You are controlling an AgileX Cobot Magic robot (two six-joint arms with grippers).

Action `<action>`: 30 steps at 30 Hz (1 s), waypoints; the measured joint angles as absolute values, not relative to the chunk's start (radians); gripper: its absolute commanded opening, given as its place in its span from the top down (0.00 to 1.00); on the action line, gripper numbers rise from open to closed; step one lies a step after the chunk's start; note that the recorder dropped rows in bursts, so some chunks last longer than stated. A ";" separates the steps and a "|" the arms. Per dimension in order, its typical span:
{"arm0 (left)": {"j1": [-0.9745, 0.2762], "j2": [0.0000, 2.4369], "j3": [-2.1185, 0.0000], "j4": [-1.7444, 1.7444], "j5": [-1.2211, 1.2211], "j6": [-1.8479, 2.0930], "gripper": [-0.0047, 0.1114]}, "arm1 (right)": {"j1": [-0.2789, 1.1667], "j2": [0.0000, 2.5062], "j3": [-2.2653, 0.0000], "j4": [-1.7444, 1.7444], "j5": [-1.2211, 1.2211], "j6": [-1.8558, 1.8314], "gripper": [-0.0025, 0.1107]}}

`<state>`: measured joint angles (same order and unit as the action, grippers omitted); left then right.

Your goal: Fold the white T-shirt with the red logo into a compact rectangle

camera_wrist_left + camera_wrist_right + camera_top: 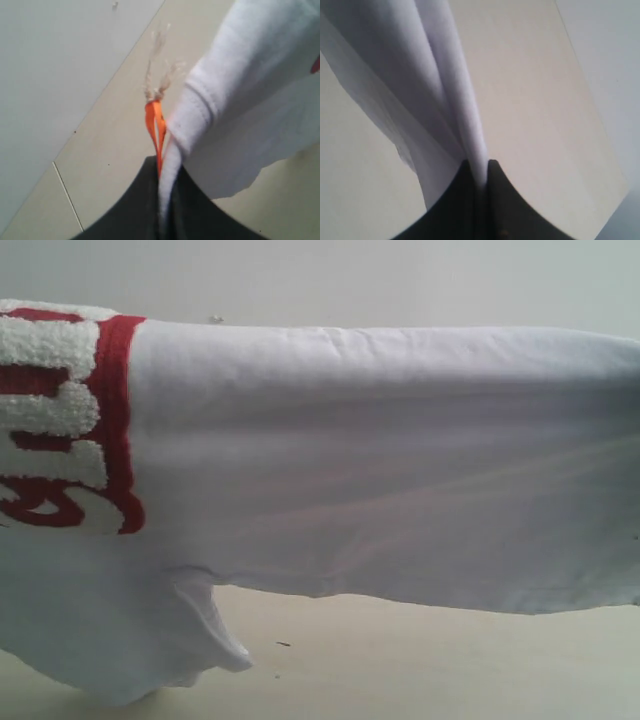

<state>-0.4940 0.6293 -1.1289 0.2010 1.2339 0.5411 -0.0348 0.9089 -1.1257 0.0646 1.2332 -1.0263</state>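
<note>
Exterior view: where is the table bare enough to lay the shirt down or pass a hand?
Bare table runs under the white T-shirt, right of its drooping sleeve, to the picture's right edge. The wrist views show bare surface beside the left gripper and right gripper, both shut on the cloth. Crowded: lower left, where the sleeve sags lowest.

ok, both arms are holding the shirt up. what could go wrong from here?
1. Left jaws pinch only a thin edge of the white T-shirt at the collar, beside the orange tag; it might slip out.
2. A loose flap sags toward the table; it could bunch underneath when laid down.
3. Right jaws hold gathered folds; creases may carry into the fold.
</note>
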 measured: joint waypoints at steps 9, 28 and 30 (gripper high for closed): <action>-0.494 0.599 -1.092 0.178 1.234 0.528 0.96 | -0.035 0.907 -1.126 0.109 1.233 -1.039 0.98; -0.491 1.016 -0.922 0.238 1.223 0.698 0.96 | -0.035 1.200 -1.126 0.028 1.230 -1.148 0.98; -0.472 1.075 -0.920 0.251 1.201 0.700 0.96 | -0.035 1.244 -1.126 0.016 1.228 -1.150 0.98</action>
